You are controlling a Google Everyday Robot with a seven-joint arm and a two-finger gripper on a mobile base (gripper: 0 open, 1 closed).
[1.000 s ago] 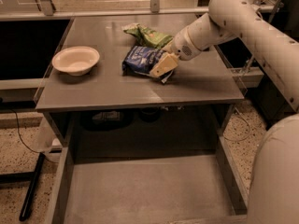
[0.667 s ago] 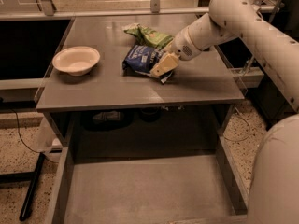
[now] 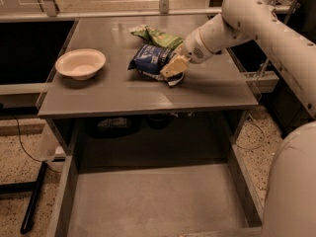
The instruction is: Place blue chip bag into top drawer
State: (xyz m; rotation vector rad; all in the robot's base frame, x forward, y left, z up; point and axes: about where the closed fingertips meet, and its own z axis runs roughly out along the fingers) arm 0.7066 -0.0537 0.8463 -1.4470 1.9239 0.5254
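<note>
One white robot arm (image 3: 266, 23) comes in from 2 o'clock and slants down toward the middle of the view; a rounded white part of the robot's body (image 3: 296, 181) fills the 5 o'clock corner

One grey table (image 3: 123, 90) spans the upper half. Below it, toward 6 o'clock, one top drawer (image 3: 148, 201) stands pulled out, its flat grey bottom bare between low side walls

One pale bowl (image 3: 80, 63) sits upright on the table at 9 o'clock from the table's centre, well apart from the bags

There are two chip bags. The one blue chip bag (image 3: 150, 59) lies crumpled on the tabletop near its centre, not in the drawer. The one green chip bag (image 3: 155, 35) lies just beside it at 12 o'clock; whether the two touch I cannot tell

One gripper (image 3: 173, 67), tan at its tip, is at the blue bag's 4 o'clock edge, touching it. Whether it has the bag clamped or only rests against it I cannot tell
</note>
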